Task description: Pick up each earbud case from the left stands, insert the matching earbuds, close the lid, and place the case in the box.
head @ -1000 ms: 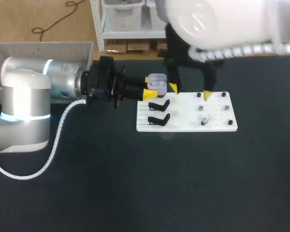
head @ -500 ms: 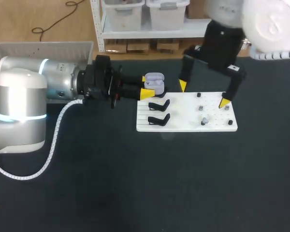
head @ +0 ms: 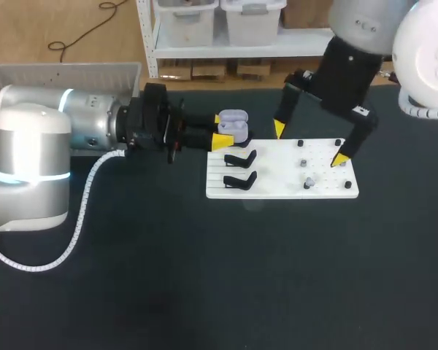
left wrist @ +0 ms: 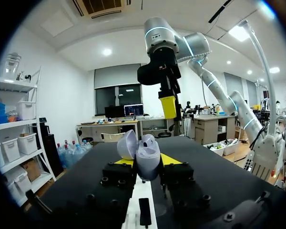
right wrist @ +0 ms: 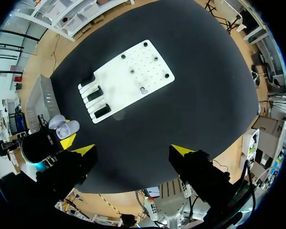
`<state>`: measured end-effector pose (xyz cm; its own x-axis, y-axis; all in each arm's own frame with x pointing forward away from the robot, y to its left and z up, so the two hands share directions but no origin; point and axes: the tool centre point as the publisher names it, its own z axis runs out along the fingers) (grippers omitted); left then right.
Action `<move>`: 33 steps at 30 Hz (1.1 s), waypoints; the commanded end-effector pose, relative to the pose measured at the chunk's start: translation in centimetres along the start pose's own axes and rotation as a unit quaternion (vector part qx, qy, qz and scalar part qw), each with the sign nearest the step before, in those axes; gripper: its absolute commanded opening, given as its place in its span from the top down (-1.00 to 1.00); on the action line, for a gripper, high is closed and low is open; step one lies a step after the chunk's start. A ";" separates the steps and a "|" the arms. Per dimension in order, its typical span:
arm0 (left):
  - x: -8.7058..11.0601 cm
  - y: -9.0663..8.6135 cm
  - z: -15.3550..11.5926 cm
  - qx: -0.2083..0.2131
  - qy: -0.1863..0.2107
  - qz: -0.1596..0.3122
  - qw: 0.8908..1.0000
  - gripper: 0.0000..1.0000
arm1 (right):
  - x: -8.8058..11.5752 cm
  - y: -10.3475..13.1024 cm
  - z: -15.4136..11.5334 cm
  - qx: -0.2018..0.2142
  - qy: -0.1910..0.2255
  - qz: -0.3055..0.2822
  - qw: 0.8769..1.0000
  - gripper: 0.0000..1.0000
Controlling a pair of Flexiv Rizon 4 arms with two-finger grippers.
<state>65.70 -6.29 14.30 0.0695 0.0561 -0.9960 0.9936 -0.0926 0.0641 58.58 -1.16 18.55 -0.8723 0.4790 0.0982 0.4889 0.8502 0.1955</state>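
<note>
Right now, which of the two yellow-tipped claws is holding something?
The left gripper, coming in from the side: it is shut on the open lilac earbud case. The right gripper hangs open and empty above the white board.

No legible text or labels

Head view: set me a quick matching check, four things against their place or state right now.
1 earbud case
2 black stands
3 right jaws
4 box

a empty, on the white board
b wide open, above the white board
c lid up, gripped in the left jaws
d far left, behind the left arm

Pairs: 1-c, 2-a, 3-b, 4-d
</note>
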 end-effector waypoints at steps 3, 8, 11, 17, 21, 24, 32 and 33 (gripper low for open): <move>0.0 -0.1 0.0 -0.002 0.000 0.001 1.000 1.00 | -0.9 0.5 -0.2 0.058 -0.081 -0.037 0.994 -1.00; 0.0 -0.1 0.0 -0.002 0.000 0.001 1.000 1.00 | -2.1 -0.5 0.7 0.104 -0.115 -0.061 0.986 -1.00; 0.0 -0.1 0.0 -0.002 0.000 0.001 1.000 1.00 | -2.4 -1.2 1.1 0.106 -0.118 -0.074 0.985 -1.00; 0.0 -0.1 0.0 -0.002 0.000 0.001 1.000 1.00 | -2.5 -2.0 2.0 0.093 -0.105 -0.097 0.985 -1.00; 0.0 -0.1 0.0 -0.002 0.000 0.001 1.000 1.00 | -2.5 -2.2 2.9 0.087 -0.097 -0.108 0.986 -1.00; 0.0 -0.1 0.0 -0.002 0.000 0.001 1.000 1.00 | -2.6 -2.3 3.8 0.088 -0.094 -0.116 0.985 -1.00; 0.0 -0.1 0.0 -0.002 0.000 0.001 1.000 1.00 | -3.1 -2.6 5.4 0.095 -0.109 -0.136 0.980 -1.00; 0.0 -0.1 0.0 -0.002 0.000 0.001 1.000 1.00 | -3.2 -2.6 5.6 0.094 -0.110 -0.138 0.980 -0.98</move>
<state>65.70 -6.29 14.31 0.0695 0.0560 -0.9960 0.9936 -0.0926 0.0641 60.14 -3.55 12.92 -0.9599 0.2432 -0.1396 0.2465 0.9691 -0.0066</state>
